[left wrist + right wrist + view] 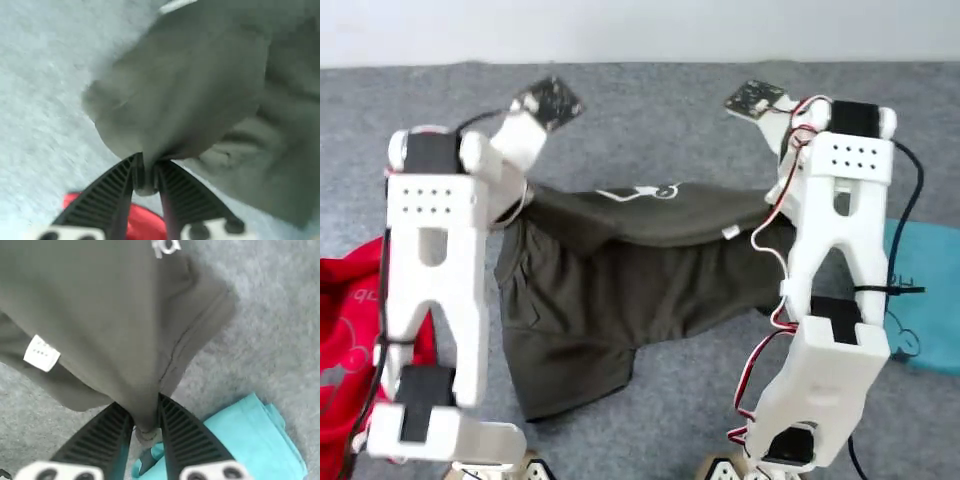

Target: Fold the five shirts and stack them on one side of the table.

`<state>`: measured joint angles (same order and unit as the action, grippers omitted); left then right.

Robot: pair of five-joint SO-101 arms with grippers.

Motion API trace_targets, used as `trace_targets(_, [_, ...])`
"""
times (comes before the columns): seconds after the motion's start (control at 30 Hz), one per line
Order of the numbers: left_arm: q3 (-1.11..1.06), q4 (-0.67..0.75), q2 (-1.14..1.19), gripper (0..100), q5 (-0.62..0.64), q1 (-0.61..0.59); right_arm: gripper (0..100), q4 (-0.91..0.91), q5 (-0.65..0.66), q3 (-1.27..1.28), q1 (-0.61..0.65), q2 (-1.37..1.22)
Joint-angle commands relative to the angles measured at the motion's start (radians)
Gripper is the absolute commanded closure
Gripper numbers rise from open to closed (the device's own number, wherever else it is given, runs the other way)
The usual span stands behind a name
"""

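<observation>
I have the left gripper (145,172) closed down almost completely, with a bunched fold of the dark olive shirt (200,90) pinched between its ribbed pads. From those tips the cloth spreads out ahead of the tool over the grey table (45,100). Close under the fingers, back toward the gripper's base, lies the red shirt (75,201).

The right gripper (146,412) is squeezed just as tight, with a narrow wedge of the same shirt's edge caught between its fingers. The fabric fans away ahead of the tips. A small white label (42,353) sits on the cloth ahead of the jaws and off to one side. The teal shirt (240,440) lies on the table just beneath and beside this gripper's fingers, apart from the dark one.

From above, I see the dark shirt running across between my two grippers. Its far part is doubled over and shows a white print, and the rest lies rumpled on the table between the arms. The red shirt is outside the left arm and the teal one outside the right.
</observation>
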<state>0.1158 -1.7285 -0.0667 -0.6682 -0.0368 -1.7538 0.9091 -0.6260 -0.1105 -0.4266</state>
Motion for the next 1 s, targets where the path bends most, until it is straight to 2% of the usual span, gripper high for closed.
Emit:
trace_targets(0.0, [-0.209,-0.028,-0.178,99,-0.037,-0.002,98.9,-0.042,0.0,-0.014,-0.051,0.062])
trace_targets(0.27, [-0.562,-0.028,-0.42,99,-0.038,0.005,98.9,-0.047,0.034,-0.009,-0.107,0.07])
trace_targets(0.43, [-0.725,-0.028,-0.525,99,-0.103,0.003,98.9,-0.042,0.107,0.199,-0.074,0.193])
trace_targets(0.67, [-0.857,-0.028,-0.635,99,-0.115,0.006,98.9,-0.039,0.11,0.396,-0.07,0.325])
trace_targets(0.9, [-0.928,-0.029,-0.743,99,-0.118,0.006,98.9,-0.007,0.11,0.411,-0.079,0.321])
trace_targets(0.97, [-0.947,-0.029,-0.76,99,-0.166,0.008,98.9,0.002,0.11,0.411,-0.079,0.321])
